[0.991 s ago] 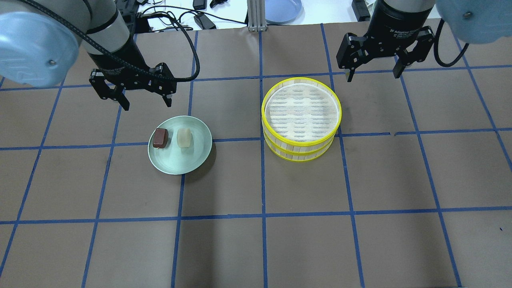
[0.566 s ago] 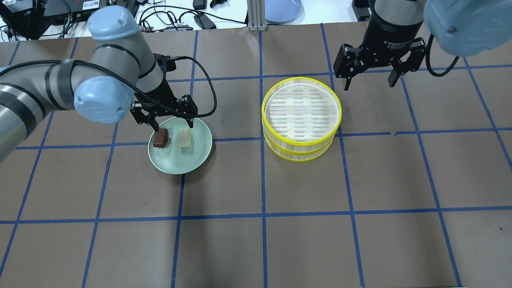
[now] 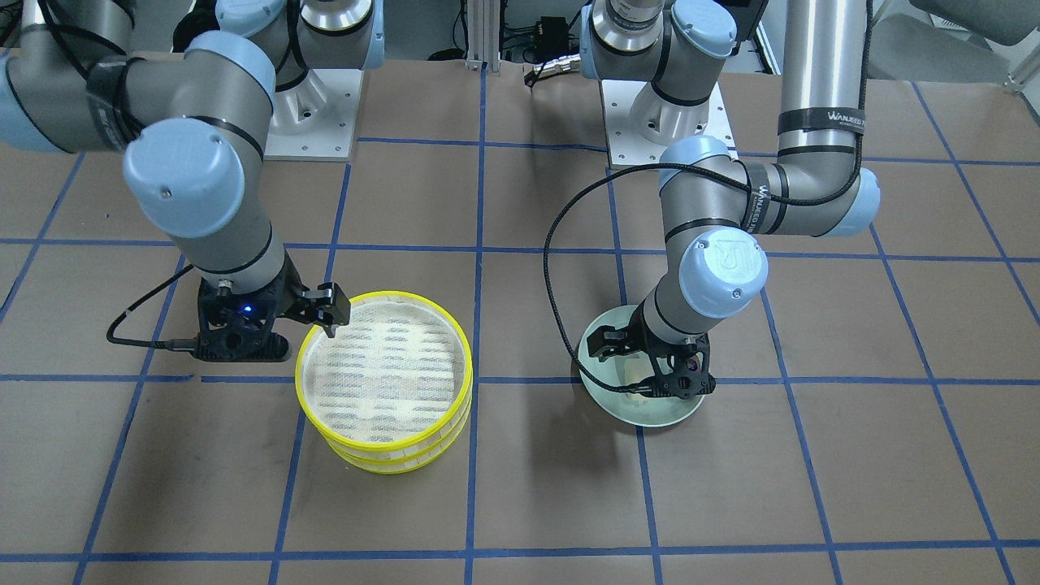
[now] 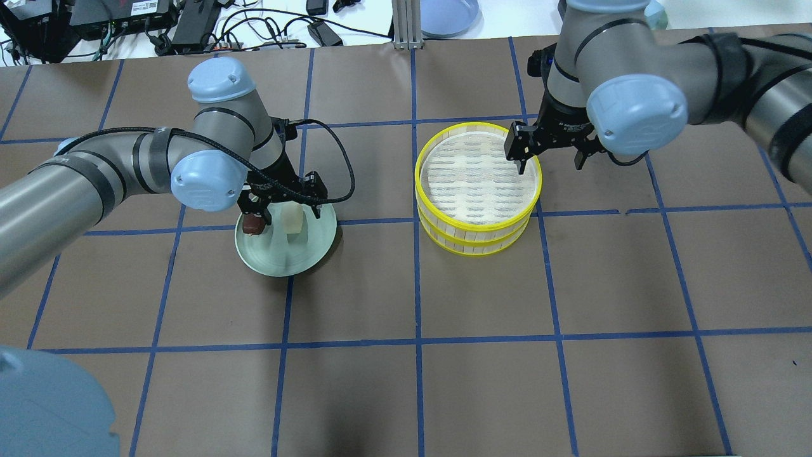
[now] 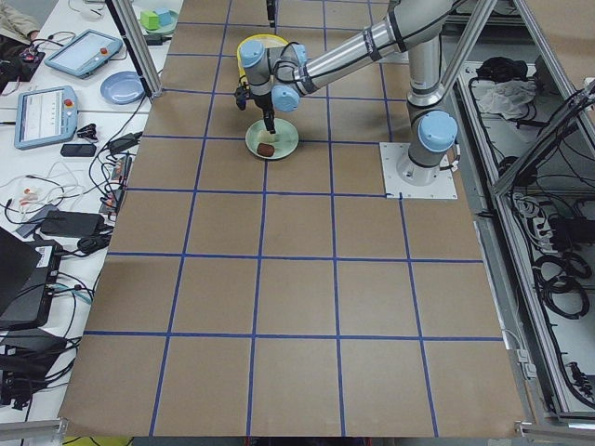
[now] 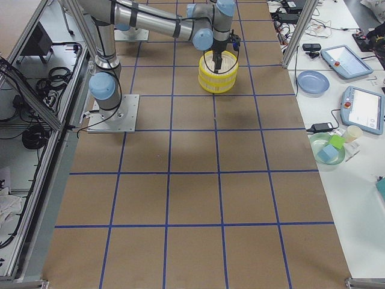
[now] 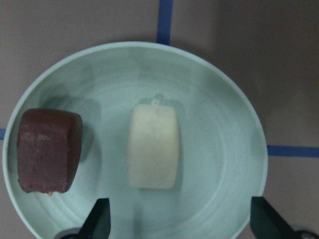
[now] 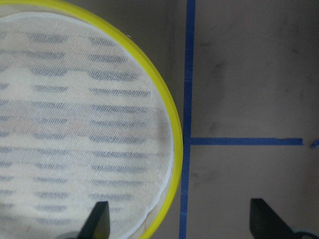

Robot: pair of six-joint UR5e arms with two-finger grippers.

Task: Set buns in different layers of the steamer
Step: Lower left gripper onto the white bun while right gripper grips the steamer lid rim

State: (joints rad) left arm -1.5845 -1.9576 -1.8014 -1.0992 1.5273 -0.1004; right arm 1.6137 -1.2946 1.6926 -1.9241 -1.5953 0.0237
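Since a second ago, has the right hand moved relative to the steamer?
Yes. The right hand has come in toward the steamer and now straddles its yellow rim; before, it hung beyond the rim.

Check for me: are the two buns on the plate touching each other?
Apart. The left wrist view looks straight down on them and shows a clear strip of bare plate between the brown bun and the cream bun.
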